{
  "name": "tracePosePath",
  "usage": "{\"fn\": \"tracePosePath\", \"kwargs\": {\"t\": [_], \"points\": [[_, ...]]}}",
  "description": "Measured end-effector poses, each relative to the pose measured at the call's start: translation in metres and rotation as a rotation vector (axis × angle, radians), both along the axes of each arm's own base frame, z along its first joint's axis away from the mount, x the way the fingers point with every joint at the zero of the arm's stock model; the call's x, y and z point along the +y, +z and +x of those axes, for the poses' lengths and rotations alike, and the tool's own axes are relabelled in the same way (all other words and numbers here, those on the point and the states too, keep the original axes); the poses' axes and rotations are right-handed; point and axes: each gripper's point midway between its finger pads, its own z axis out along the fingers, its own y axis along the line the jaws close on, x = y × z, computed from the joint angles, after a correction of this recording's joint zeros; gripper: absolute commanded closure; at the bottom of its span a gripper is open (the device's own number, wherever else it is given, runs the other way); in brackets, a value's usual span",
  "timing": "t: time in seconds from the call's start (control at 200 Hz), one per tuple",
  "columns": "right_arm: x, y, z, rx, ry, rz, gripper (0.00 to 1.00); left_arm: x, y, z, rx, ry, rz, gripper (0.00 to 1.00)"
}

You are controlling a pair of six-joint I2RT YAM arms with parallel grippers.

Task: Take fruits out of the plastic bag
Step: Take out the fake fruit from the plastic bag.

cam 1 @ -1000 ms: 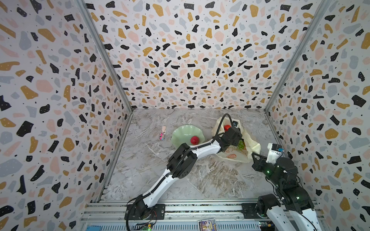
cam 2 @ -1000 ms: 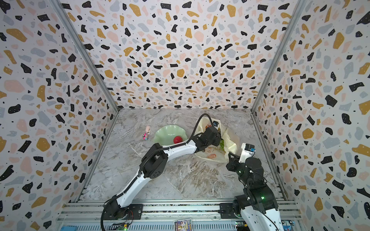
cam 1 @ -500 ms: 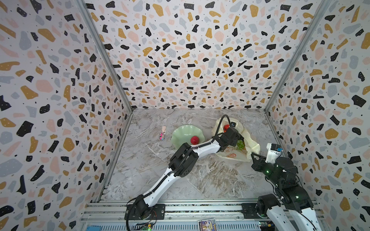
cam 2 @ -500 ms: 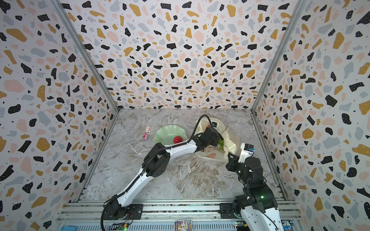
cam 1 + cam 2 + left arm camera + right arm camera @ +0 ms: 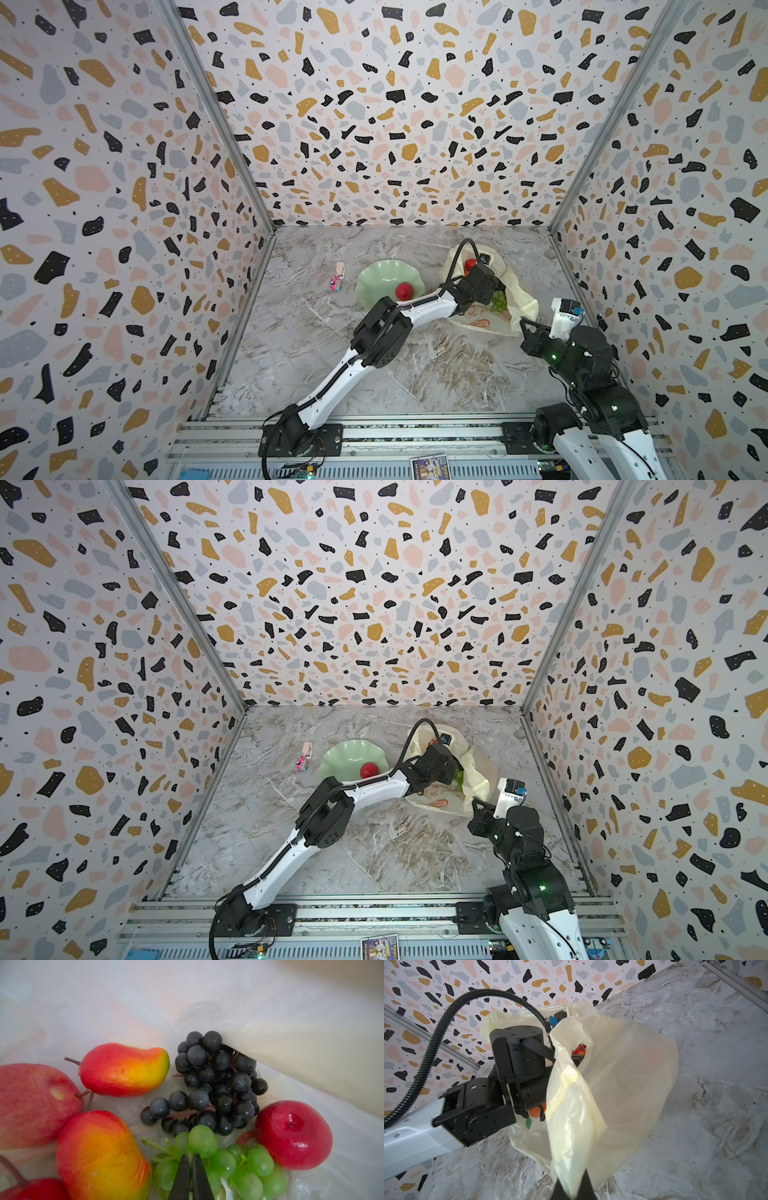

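The right gripper is pinching the edge of the bag with its jaws tight together and lifting it. I think this is holding the mouth open so the other arm can get in. The bag is lying at the far right of the table, just beside the plate. The left gripper is reaching deep inside the bag. Its jaws are almost touching, with the tips poking into the green grapes. They seem to be nipping a thin stem, likely because a bunch is easiest to lift that way. Most fruits are sitting in the bag: black grapes touching the green ones, two mangoes, and red apples on both sides. They are crowding the grapes and may get dragged along. A lone apple is resting on the plate. A little pink toy is lying apart, near the left wall. The floppy bag wall is hanging close and could snag the arm.
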Motion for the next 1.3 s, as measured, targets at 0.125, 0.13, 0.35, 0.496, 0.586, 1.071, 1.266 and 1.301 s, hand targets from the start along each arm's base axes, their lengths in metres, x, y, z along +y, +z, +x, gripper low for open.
{"fn": "tracePosePath", "kwargs": {"t": [0.125,0.13,0.35,0.496,0.586,1.071,1.266,1.301], "points": [[0.0,0.0,0.0,0.0,0.001,-0.002,1.0,0.0,-0.001,-0.001,0.002,-0.009,-0.006,0.99],[0.0,0.0,0.0,0.0,0.001,-0.002,1.0,0.0,-0.001,-0.001,0.002,-0.011,-0.006,0.99],[0.0,0.0,0.0,0.0,0.0,-0.003,1.0,0.002,0.007,-0.007,-0.004,-0.05,-0.007,0.99],[-0.001,0.0,0.0,-0.004,-0.003,-0.004,1.0,0.002,0.034,-0.015,-0.019,-0.092,-0.035,1.0],[-0.001,0.0,0.0,-0.004,-0.003,-0.004,1.0,0.004,0.055,-0.02,-0.032,-0.108,-0.059,1.0],[-0.002,0.001,0.0,-0.006,-0.01,-0.006,1.0,0.006,0.103,-0.035,-0.088,-0.189,-0.083,1.0],[-0.003,0.002,0.002,-0.012,-0.019,-0.009,1.0,0.014,0.115,-0.042,-0.107,-0.208,-0.059,1.0],[-0.004,0.002,0.004,-0.015,-0.023,-0.01,1.0,0.015,0.119,-0.044,-0.115,-0.213,-0.057,1.0]]}}
